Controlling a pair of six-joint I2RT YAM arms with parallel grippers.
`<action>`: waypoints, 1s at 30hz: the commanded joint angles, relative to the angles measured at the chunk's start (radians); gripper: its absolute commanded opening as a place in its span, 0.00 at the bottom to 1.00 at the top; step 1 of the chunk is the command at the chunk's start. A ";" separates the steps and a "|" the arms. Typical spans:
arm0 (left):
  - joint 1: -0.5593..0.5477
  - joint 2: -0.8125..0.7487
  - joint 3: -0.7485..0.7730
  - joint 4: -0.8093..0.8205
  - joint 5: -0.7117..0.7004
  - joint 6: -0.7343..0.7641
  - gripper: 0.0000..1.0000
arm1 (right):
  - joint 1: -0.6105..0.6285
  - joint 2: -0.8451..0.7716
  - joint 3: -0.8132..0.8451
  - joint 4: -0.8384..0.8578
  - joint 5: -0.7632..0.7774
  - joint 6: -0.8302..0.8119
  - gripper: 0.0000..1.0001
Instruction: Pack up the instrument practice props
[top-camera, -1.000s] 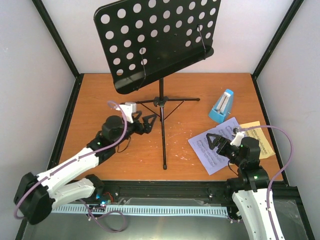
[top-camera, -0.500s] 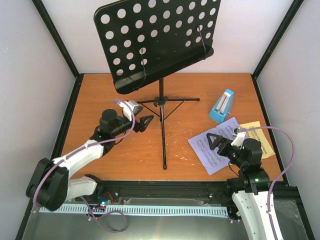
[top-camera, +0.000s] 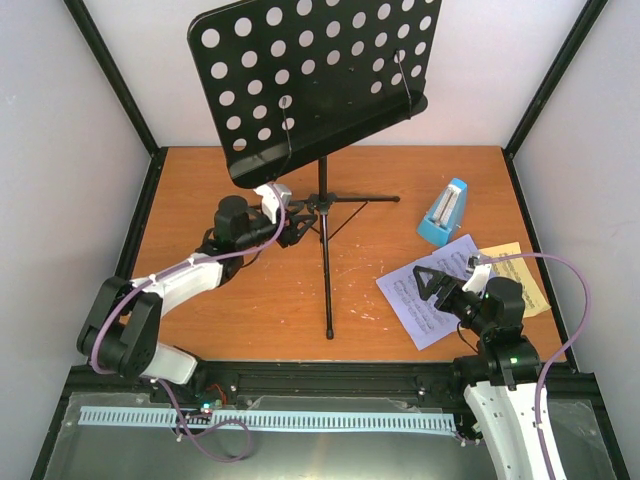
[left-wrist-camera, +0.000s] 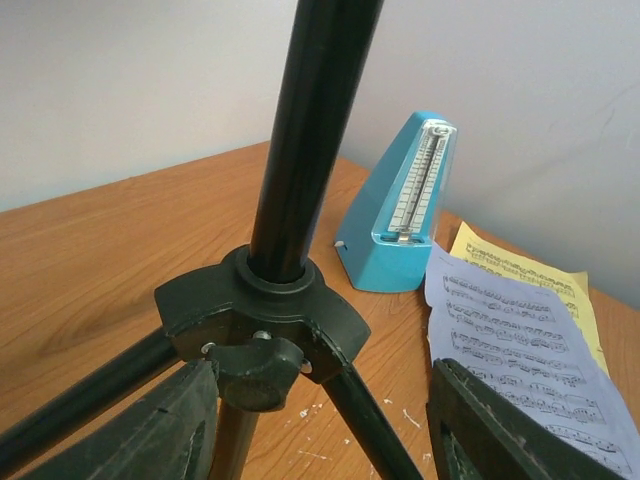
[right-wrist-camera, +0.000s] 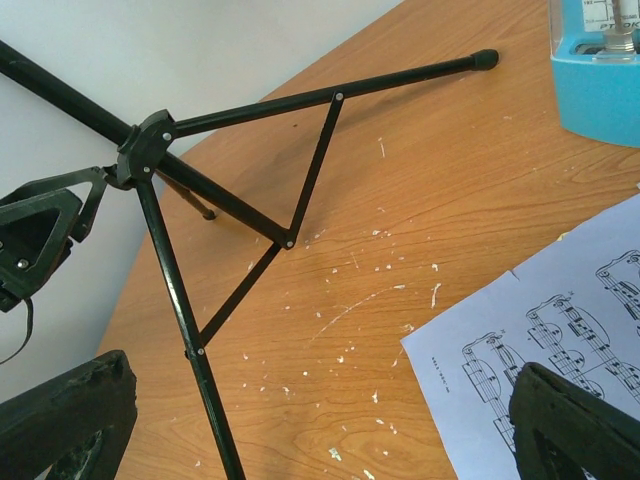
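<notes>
While the orange-brown wooden table (top-camera: 200, 180) carries everything, the black tripod music stand with its round-holed desk (top-camera: 330, 135) stands upright near the middle of the far edge; the white sheet-music page (top-camera: 405, 300) and the yellow page (top-camera: 525, 275) lie flat by the right edge; the small blue wedge metronome (top-camera: 443, 213) stands just behind them. The left gripper (top-camera: 298, 226) has its fingers apart on either side of the stand's leg hub; the right gripper (top-camera: 425, 282) hangs wide open over the white page.
</notes>
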 joint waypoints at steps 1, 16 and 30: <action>0.010 0.023 0.054 0.019 0.012 0.006 0.57 | -0.004 -0.001 -0.006 0.021 -0.011 0.000 1.00; 0.010 0.076 0.101 -0.007 -0.049 0.005 0.41 | -0.004 0.001 -0.009 0.021 -0.015 0.003 1.00; 0.010 0.104 0.117 -0.018 -0.022 0.007 0.43 | -0.004 0.000 -0.010 0.019 -0.016 0.008 1.00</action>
